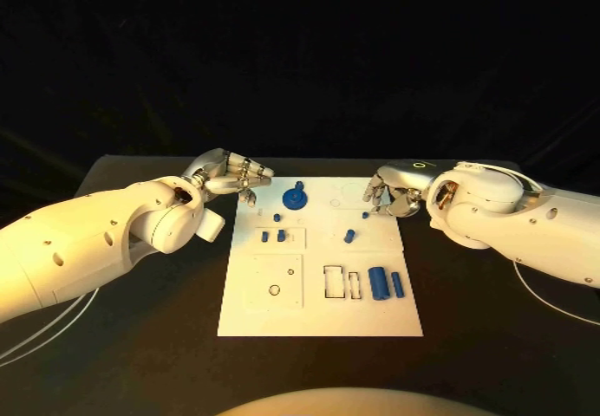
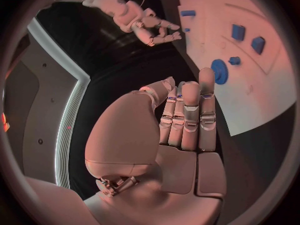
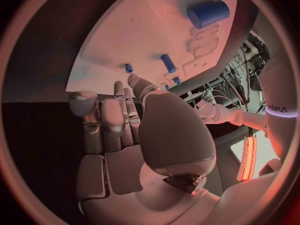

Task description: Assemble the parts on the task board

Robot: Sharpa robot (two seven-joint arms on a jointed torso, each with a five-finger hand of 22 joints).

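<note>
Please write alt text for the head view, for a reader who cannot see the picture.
A white task board lies in the middle of a black table, with the left hand and the right hand at its far corners, neither holding a part. On the board are a blue gear, several small blue pieces, and two blue cylinders side by side.

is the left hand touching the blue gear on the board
Apart. The head view shows white board between the left hand and the blue gear.

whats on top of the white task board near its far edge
A round blue gear with a small knob sits there, between the left robot hand and right robot hand. The right hand's fingers cover the board's far right corner.
</note>
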